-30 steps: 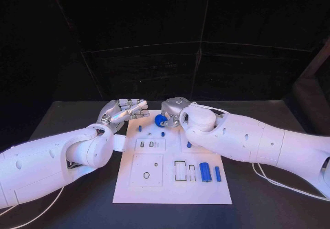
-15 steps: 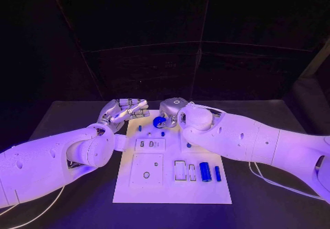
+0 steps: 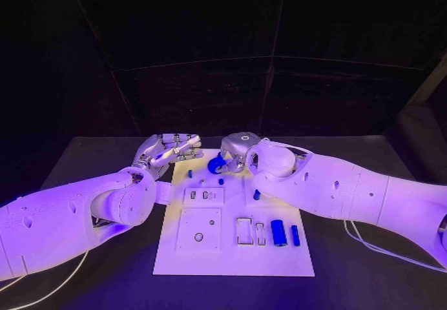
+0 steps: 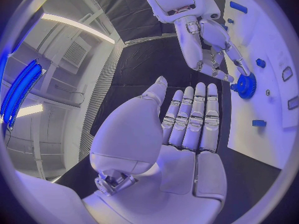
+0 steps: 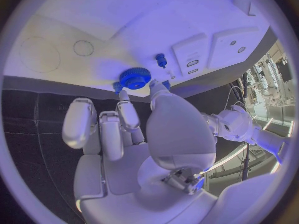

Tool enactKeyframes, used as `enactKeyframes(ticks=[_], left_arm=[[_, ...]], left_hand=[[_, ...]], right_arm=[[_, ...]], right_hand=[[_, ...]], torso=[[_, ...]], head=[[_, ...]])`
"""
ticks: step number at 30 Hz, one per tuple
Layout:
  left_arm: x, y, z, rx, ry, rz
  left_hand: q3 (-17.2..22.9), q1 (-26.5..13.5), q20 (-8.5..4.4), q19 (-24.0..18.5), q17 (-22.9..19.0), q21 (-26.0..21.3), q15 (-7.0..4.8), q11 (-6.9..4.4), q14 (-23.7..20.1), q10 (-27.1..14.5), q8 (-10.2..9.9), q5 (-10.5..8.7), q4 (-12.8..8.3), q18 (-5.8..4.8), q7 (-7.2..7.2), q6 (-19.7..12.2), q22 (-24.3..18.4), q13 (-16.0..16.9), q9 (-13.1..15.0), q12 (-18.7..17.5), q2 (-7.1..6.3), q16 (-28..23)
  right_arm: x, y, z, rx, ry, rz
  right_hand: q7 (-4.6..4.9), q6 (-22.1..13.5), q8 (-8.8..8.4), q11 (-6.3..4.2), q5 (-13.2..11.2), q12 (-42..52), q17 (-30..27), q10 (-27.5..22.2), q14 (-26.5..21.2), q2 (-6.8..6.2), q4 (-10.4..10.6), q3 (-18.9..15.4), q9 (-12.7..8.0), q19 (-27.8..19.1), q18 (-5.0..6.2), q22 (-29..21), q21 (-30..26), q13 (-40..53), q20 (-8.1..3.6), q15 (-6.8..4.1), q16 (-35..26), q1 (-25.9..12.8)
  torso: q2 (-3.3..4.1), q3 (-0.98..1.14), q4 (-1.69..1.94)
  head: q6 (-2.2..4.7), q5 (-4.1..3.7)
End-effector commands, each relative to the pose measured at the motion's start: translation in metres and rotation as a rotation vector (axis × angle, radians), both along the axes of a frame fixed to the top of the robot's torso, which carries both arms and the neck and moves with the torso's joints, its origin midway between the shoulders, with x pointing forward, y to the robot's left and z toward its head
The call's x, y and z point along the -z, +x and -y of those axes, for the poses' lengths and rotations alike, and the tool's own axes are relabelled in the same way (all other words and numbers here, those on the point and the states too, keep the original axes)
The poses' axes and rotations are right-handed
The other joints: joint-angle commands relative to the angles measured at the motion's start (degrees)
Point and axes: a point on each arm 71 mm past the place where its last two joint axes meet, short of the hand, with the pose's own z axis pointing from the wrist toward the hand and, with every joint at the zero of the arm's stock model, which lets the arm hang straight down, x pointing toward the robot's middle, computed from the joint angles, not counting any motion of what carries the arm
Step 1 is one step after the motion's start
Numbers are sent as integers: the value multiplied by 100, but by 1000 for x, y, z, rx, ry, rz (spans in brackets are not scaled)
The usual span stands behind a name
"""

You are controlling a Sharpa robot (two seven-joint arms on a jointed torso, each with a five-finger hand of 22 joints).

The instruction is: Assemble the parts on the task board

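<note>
Over on the left, the left hand (image 3: 170, 150) hovers at the board's (image 3: 181, 258) far-left corner, over the black counter (image 3: 84, 158). Its fingers are straight and close together, palm flat, nothing in it, so it looks like it's just on standby.

Moving right onto the board, there's a small peg (image 3: 189, 173) standing near the far edge, then a pair of little slots and a bigger recessed plate closer to the robot. Further right, a fat cylinder (image 3: 278, 232) and a thin bar (image 3: 295, 235) lie side by side near the board's right edge, untouched.

Then the right hand (image 3: 238, 150), at the far middle of the board. It's got the gear (image 5: 134, 77) pinched at its fingertips, other fingers loosely curled. The gear sits at or just above the board surface; can't tell if it's touching.

So the step in hand looks like placing the gear. Next move probably calls for lining up its bore with a post and lowering it straight, because a tilt could jam it.
</note>
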Motion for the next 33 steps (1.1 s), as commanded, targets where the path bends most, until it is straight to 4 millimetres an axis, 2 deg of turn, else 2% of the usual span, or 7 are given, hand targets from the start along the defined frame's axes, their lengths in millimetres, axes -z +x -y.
enactKeyframes(ticks=[1,6,14,17,22,26,33], left_arm=[[-2,0,-1,7,-5,7],[-2,0,-4,3,-4,7],[-2,0,-6,1,-3,7],[-1,1,-4,6,-5,6],[-1,1,-2,13,-8,6],[0,2,-1,14,-8,5],[1,3,0,15,-7,2]], left_hand=[[0,-3,-3,-11,-8,-29,11,8,-24,28,-27,-6,-46,75,31,-4,2,-9,-6,-38,40,-28],[0,-3,-2,-10,-8,-30,11,8,-24,28,-28,-6,-48,75,31,-5,2,-9,-6,-39,40,-29],[2,2,-2,-4,-7,-36,10,6,-16,33,-29,-6,-59,76,27,-2,3,-9,-5,-42,46,-33],[2,2,-2,-4,-7,-36,10,6,-16,33,-29,-6,-59,76,27,-2,3,-9,-5,-42,46,-33],[2,2,-2,-4,-7,-36,10,6,-16,33,-29,-6,-59,76,27,-2,3,-9,-5,-42,46,-33],[2,2,-2,-4,-7,-36,10,6,-16,33,-29,-6,-59,76,27,-2,3,-9,-5,-42,46,-33],[3,6,-3,2,-5,-37,7,3,-7,38,-29,-7,-65,78,23,1,4,-8,-5,-42,49,-32]], right_arm=[[-12,-4,12,-24,130,81],[-19,-12,48,-59,272,83],[-22,-17,126,-6,512,-50],[-20,-15,156,48,585,-90],[-16,-11,177,65,594,-115],[-9,-8,186,62,565,-128],[8,-4,198,78,530,-155]], right_hand=[[-12,-33,-31,39,173,8,999,2,480,44,-19,-49,5,20,-102,7,41,8,34,33,18,14],[-17,-4,-27,31,278,-38,877,-44,448,157,-192,-2,12,-20,-89,-58,4,-20,32,27,-56,394],[-40,83,9,4,355,-72,880,-63,449,67,-524,-21,17,-35,-89,-65,-9,-33,11,3,-63,920],[-33,51,-12,7,502,-83,912,-63,456,33,-583,-58,8,-28,-93,-47,-2,-37,10,5,-47,1001],[-30,38,-20,8,559,-111,922,-83,459,14,-634,-72,6,-30,-93,-49,-3,-59,11,6,-43,1074],[-28,38,-21,8,570,-126,945,-92,464,23,-695,-64,6,-23,-97,-28,6,-68,12,7,-31,1171],[-23,11,-37,13,552,-138,976,-100,471,21,-724,-69,2,-19,-99,-19,11,-76,13,10,-14,1211]], torso=[[-2,6,-16],[-17,6,-43],[-28,38,-134],[-23,35,-133],[-15,60,-129],[-16,76,-135],[-18,52,-108]], head=[[23,4],[42,4],[79,30],[111,1],[94,-30],[98,-122],[71,-273]])
